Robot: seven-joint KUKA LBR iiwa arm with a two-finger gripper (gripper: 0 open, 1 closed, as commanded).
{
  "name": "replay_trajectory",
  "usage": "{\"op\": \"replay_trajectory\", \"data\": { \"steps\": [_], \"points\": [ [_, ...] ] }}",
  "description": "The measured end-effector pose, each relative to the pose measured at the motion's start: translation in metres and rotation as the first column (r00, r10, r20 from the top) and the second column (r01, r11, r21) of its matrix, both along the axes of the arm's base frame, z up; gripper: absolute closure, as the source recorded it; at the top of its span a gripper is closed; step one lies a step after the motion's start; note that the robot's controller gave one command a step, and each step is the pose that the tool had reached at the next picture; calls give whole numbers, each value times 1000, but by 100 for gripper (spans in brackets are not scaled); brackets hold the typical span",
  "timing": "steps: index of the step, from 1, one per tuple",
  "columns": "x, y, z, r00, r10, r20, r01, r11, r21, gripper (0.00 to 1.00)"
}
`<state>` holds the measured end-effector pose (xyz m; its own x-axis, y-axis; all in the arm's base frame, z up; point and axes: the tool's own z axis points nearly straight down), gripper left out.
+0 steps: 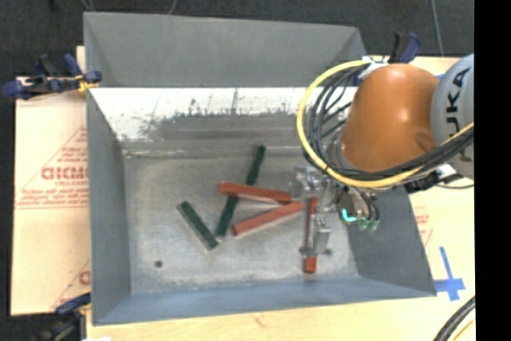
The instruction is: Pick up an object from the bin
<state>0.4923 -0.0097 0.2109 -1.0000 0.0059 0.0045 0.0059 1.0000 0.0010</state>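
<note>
Gripper (pixel 317 229) low over a red stick (pixel 309 263) at the bin's (pixel 108 196) right.
Whether it is spread or pinching cannot be told.

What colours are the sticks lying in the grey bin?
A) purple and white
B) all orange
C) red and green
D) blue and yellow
C: red sticks and green sticks lie crossed over one another on the floor of the bin.
</note>
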Motion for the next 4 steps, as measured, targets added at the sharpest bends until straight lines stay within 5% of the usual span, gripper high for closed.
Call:
{"op": "replay_trajectory", "data": {
  "steps": [1,2,3,4],
  "points": [
    [42,6,-83,992,-129,2,129,992,0,0],
    [68,35,-137,1000,-4,23,4,1000,-5,0],
    [65,36,-138,1000,-4,12,4,1000,-4,100],
    [93,36,26,998,58,18,-58,998,-4,100]
  ]
}}
